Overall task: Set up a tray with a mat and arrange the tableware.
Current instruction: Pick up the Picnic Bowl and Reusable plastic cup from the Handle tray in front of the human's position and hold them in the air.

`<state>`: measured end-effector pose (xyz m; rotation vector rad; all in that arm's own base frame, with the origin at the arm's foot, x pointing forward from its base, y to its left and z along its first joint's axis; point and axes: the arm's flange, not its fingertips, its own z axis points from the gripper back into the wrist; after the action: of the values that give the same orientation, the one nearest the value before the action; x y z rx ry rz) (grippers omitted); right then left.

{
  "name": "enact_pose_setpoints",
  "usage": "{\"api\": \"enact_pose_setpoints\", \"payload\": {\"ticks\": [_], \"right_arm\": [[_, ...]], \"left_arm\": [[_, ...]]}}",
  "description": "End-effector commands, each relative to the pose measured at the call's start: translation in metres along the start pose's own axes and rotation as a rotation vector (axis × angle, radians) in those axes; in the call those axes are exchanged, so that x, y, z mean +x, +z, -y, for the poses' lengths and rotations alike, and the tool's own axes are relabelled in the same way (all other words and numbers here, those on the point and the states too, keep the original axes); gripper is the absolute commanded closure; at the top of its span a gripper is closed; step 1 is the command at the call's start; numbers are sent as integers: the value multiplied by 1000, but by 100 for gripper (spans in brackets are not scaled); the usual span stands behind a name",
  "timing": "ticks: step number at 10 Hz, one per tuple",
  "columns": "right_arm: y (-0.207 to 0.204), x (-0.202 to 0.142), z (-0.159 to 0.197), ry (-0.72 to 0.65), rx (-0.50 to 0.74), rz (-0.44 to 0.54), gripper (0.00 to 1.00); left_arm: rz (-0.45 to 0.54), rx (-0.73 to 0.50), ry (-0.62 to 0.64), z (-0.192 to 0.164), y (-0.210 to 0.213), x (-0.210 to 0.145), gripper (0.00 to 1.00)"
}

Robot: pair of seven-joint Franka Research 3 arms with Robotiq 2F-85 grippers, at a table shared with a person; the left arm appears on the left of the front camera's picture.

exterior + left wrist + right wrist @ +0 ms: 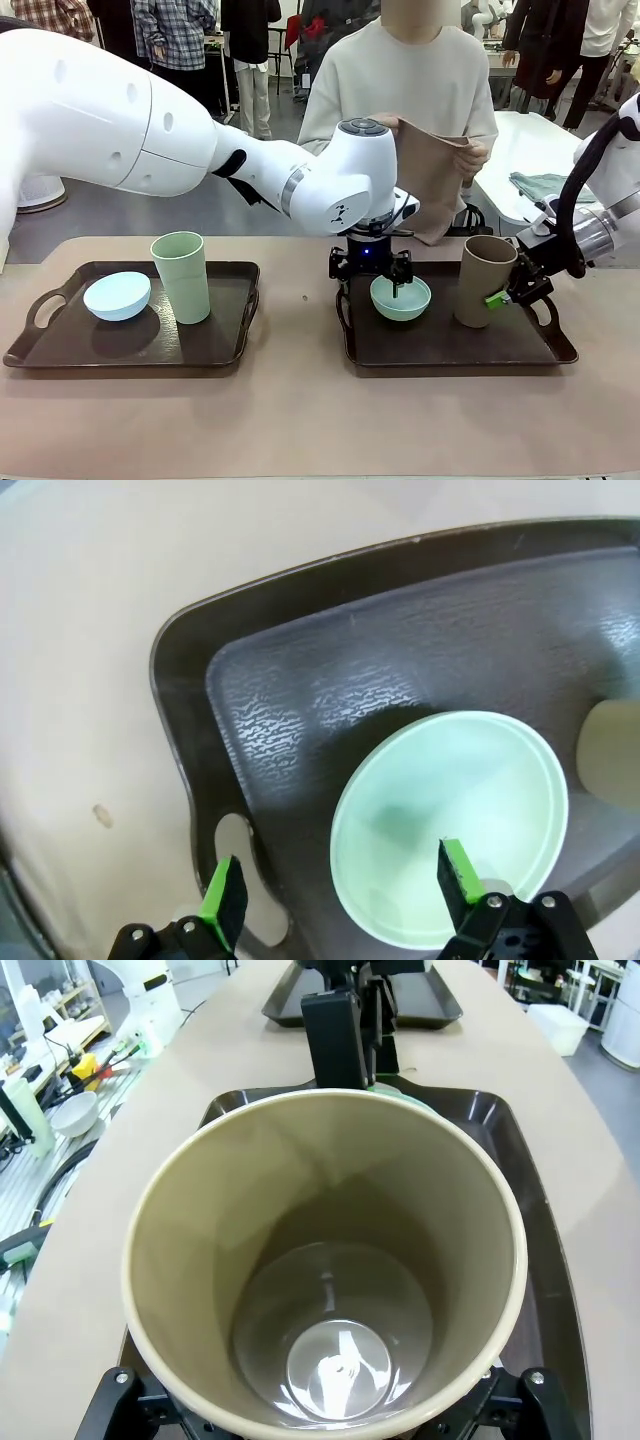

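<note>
My left gripper (370,284) (343,885) hangs open over the mint green bowl (400,300) (450,825) on the right tray (450,352) (300,690). One finger is inside the bowl and the other is outside its rim. My right gripper (497,297) (325,1412) stands open, with its jaws on either side of the brown tumbler (482,285) (320,1260), which stands upright on the same tray. On the left tray (60,345) sit a pale blue bowl (117,295) and a light green tumbler (181,277). The person holds up a brown mat (430,185).
Bare tabletop (300,410) lies between the two trays and along the near edge. A white table with a grey-green cloth (545,185) stands behind at the right. Other people stand far back.
</note>
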<state>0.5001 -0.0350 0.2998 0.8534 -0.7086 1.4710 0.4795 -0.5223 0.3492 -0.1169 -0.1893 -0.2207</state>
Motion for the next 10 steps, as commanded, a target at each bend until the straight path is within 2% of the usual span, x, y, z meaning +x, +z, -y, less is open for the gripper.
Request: {"api": "enact_pose_setpoints", "payload": {"ticks": [1, 2, 3, 4, 5, 6, 7, 9, 10], "right_arm": [[-4, -4, -1, 37, -1, 22, 0], [-3, -4, -3, 63, 9, 23, 0], [-3, -5, -3, 69, 15, 21, 59], [-2, -5, -3, 73, 20, 27, 59], [-3, -6, -3, 82, 23, 27, 100], [-2, -7, -4, 84, 25, 25, 62], [-2, -7, -3, 87, 23, 27, 100], [-2, -7, -4, 93, 24, 29, 100], [-1, -8, -4, 94, 23, 29, 75]], "left_arm": [[2, -8, 13, 3, -4, 4, 0], [4, 1, 22, 2, -9, 5, 51], [-10, 25, 26, 1, -11, 6, 56], [-12, 29, 32, 0, -12, 7, 100], [-11, 33, 32, 0, -12, 8, 100], [-7, 30, 34, 2, -13, 6, 100], [-5, 35, 27, 2, -11, 5, 80], [-3, 44, 37, 2, -5, 5, 100], [-1, 44, 41, 1, -3, 4, 100]]}}
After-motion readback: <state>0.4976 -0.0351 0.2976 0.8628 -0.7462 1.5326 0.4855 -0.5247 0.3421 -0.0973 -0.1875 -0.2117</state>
